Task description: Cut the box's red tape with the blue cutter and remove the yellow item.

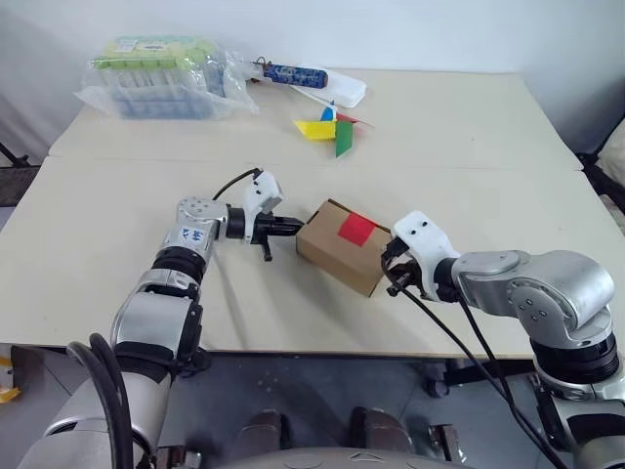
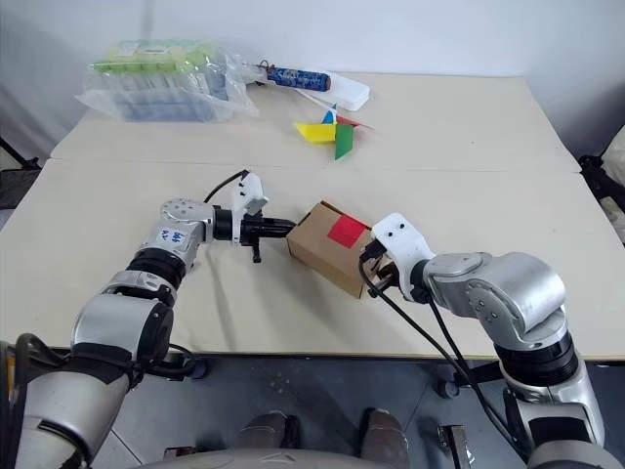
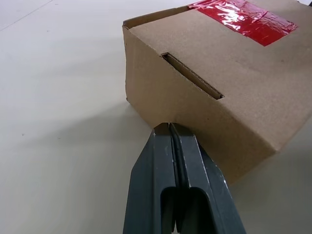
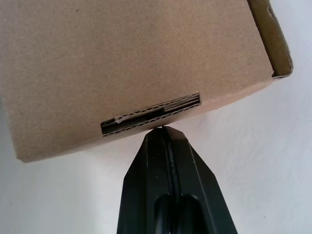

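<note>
Nothing is done yet: both pressed-together grippers, left gripper (image 1: 291, 226) and right gripper (image 1: 391, 275), flank the box (image 1: 344, 247) near the table's front edge, red tape (image 1: 356, 229) uncut.

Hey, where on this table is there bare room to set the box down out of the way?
Bare table left of the left gripper, and far right of the pinwheel. Crowded: the back left, with the plastic package and tube, and around the box, right gripper beside it.
</note>
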{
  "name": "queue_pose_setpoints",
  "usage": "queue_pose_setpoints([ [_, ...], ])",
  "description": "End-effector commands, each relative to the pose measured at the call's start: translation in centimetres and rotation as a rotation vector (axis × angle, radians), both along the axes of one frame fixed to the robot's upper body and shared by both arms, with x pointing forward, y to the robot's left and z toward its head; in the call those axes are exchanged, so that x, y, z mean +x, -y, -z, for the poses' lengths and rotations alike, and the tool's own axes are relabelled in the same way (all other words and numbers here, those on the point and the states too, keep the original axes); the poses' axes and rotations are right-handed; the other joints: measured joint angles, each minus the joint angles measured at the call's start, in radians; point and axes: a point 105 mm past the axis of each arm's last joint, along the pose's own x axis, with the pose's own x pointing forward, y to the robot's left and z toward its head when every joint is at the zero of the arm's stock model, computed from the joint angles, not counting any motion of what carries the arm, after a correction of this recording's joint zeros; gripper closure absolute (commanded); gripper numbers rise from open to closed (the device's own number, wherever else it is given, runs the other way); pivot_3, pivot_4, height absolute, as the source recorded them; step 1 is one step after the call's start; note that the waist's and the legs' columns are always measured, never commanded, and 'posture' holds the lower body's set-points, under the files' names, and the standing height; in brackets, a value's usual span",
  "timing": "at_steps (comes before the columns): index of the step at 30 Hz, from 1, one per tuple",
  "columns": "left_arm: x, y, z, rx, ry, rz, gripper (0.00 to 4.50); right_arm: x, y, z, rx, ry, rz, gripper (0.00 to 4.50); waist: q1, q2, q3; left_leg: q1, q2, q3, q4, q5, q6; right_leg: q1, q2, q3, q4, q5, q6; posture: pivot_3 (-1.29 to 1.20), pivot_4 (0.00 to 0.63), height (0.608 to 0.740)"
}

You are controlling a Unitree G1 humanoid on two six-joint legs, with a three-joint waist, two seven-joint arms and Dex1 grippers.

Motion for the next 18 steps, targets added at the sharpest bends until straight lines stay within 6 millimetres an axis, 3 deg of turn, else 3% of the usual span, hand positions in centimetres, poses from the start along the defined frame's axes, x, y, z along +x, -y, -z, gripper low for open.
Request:
queue_pose_setpoints([
  [1, 0.1, 0.5, -0.7, -0.014, 0.035, 0.011, 4.48, -0.4, 0.3, -1.2, 0.004, 0.05, -0.007, 4.5, 0.0, 0.0, 0.0, 0.0, 0.0, 0.0, 0.0, 0.0, 0.0, 0.0, 0.0, 0.0, 0.0, 0.0, 0.0, 0.0, 0.15, 0.74],
  [11, 0.1, 1.7, -0.4, -0.029, 0.05, 0.018, 4.48, -1.4, -0.7, -0.9, 0.02, 0.044, -0.064, 4.5, 0.0, 0.0, 0.0, 0.0, 0.0, 0.0, 0.0, 0.0, 0.0, 0.0, 0.0, 0.0, 0.0, 0.0, 0.0, 0.0, 0.15, 0.74],
  [18, 0.6, 0.1, -0.9, -0.017, 0.06, -0.033, 4.48, -2.1, 1.0, -1.7, -0.015, 0.091, -0.042, 4.5, 0.002, 0.0, 0.0, 0.0, 0.0, 0.0, 0.0, 0.0, 0.0, 0.0, 0.0, 0.0, 0.0, 0.0, 0.0, 0.0, 0.15, 0.74],
])
